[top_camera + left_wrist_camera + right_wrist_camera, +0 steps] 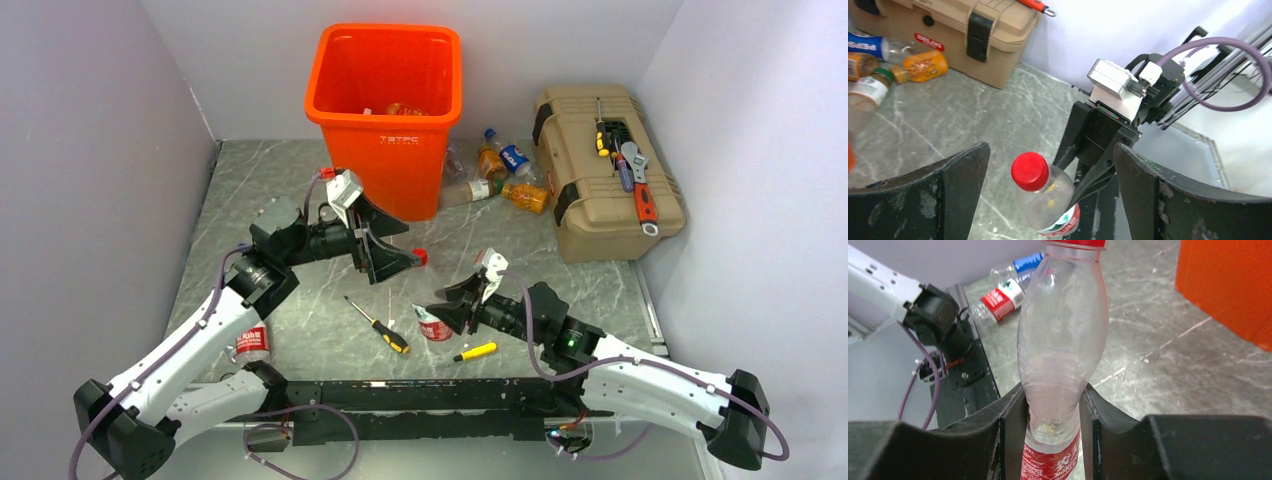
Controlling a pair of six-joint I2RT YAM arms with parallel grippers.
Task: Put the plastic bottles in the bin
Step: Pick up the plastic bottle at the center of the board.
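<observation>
**Marbled worktop holds a bin, a toolbox, loose bottles and tools**

The grey marbled worktop (270, 170) is closed in by pale walls on three sides. An orange bin (390, 165) stands upright at the far middle, and a tan toolbox (580, 150) sits at the far right. In the gap between them a cluster of bottles (500, 178) lies tipped over, touching one another. Toward the near middle lies a screwdriver (378, 325) with a yellow-and-black handle. Apart from it, to the right, lies a second yellow-handled tool (475, 351). A red-labelled bottle (252, 342) lies on the left, just beside the arm.
</observation>
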